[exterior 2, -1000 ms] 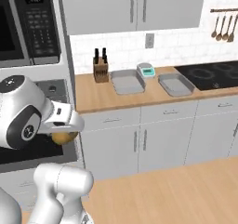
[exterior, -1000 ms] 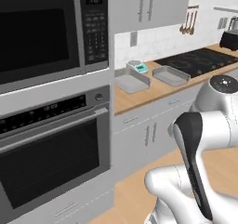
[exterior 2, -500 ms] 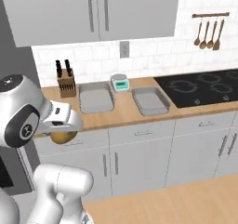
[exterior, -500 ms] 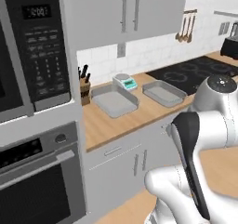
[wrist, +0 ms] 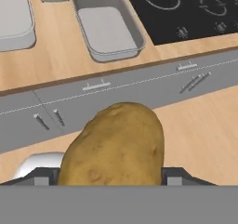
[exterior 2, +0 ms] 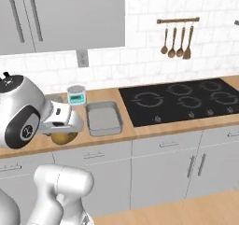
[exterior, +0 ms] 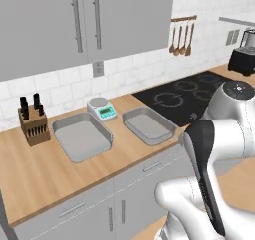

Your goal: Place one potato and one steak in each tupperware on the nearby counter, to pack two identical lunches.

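A golden-brown potato (wrist: pixel 115 146) sits between my gripper's (wrist: pixel 111 177) fingers, which are shut on its sides. In the right base view the potato (exterior 2: pixel 64 137) hangs under the hand, in front of the counter's (exterior 2: pixel 107 137) edge. Two empty grey tupperware stand side by side on the wooden counter (exterior: pixel 35 177): the left tupperware (exterior: pixel 79 137) and the right tupperware (exterior: pixel 148 124). The hand view has the right tupperware (wrist: pixel 109 28) ahead, above the potato, and the left tupperware (wrist: pixel 13 18) at the upper left corner. The steak is out of view.
A white-and-teal scale (exterior: pixel 102 108) stands behind the trays and a knife block (exterior: pixel 32 122) to their left. The black stovetop (exterior: pixel 191 97) lies to the right, with hanging utensils (exterior: pixel 182 35) above it and a blender (exterior: pixel 244 52) beyond. Grey cabinet fronts (wrist: pixel 139 86) run below.
The whole picture has shifted: the base has moved from the oven and microwave to face the counter with the trays and the stovetop. The potato stays held in my gripper.
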Motion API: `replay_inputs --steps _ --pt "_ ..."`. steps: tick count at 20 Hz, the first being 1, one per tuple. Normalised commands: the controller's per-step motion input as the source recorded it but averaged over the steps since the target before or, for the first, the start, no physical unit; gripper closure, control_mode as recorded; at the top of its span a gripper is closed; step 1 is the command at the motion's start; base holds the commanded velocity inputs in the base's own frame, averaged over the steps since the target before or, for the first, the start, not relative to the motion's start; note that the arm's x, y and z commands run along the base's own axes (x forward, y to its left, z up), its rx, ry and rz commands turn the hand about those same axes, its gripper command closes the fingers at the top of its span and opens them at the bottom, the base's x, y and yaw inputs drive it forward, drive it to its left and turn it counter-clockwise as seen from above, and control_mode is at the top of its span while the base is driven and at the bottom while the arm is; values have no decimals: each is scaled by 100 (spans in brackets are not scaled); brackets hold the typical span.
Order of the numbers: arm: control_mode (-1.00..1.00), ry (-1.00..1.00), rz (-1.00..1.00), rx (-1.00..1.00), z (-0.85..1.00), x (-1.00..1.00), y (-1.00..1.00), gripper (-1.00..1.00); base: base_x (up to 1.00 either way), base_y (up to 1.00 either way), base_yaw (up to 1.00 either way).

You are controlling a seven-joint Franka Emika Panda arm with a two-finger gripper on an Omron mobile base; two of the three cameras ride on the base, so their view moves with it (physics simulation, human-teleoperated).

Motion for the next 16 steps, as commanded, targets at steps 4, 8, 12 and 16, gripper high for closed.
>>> replay_inputs --steps 4,8,12,16 --pt "-100 1 6 2 0 25 0 100 75 -32 22" --pt "-100 3 23 4 -17 100 8 100 0 0 0" --pt "-100 7 14 1 -53 100 37 100 0 0 0" --pt "-100 3 7 0 -63 100 44 100 0 0 0"
